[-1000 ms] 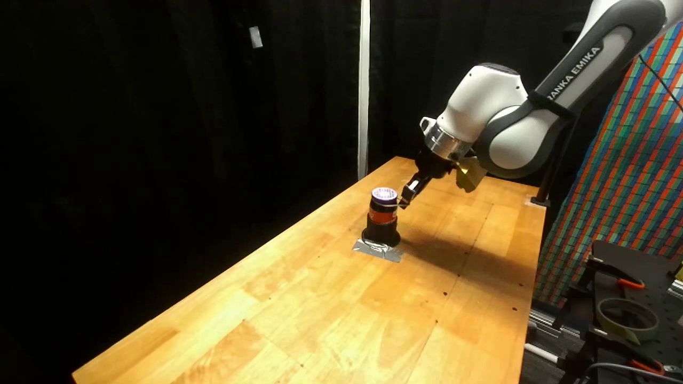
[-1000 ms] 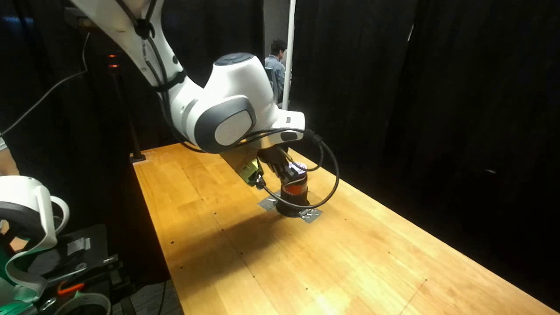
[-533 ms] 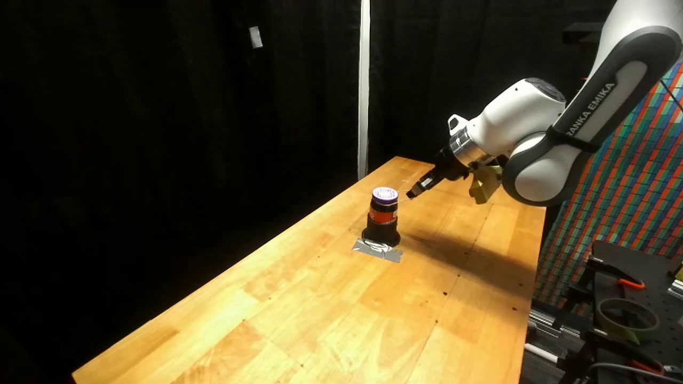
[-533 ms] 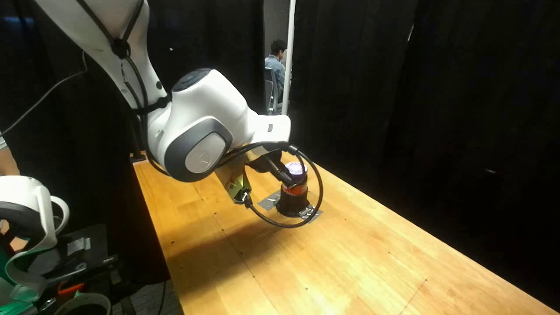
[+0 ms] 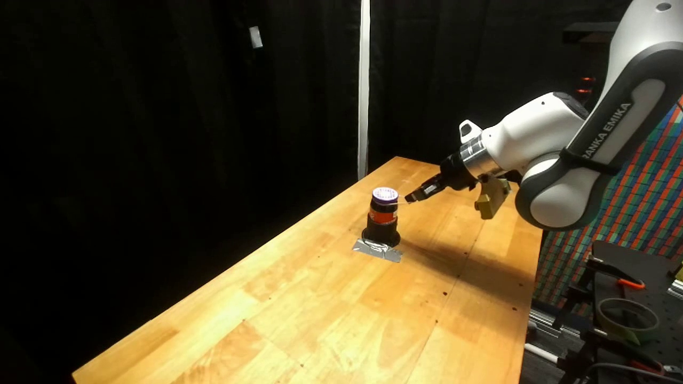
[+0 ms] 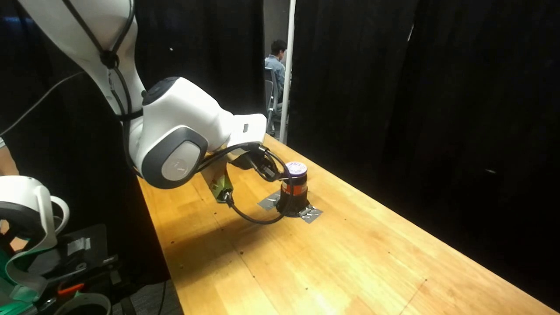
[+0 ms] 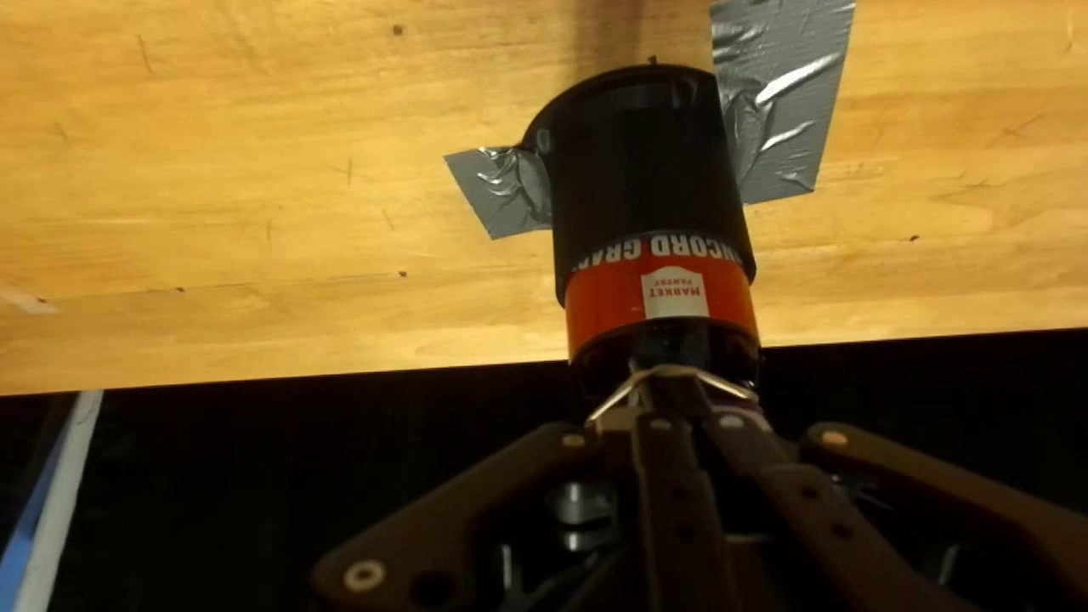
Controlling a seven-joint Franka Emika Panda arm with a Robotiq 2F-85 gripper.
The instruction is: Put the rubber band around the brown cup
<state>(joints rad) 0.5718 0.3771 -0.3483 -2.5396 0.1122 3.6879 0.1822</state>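
Currently the gripper is narrow, fingertips together on the rubber band, which stretches from them to the brown cup, near its lid; whether it circles the far side, I cannot tell. The cup stands upright on the table, just beside the gripper, grey tape at its foot.

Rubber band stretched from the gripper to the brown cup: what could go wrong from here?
The rubber band sits close to the purple lid, so an upward pull could slide it off the top. It looks taut, so it might spring out of the gripper. In an exterior view a black cable loops in front of the brown cup and could snag.
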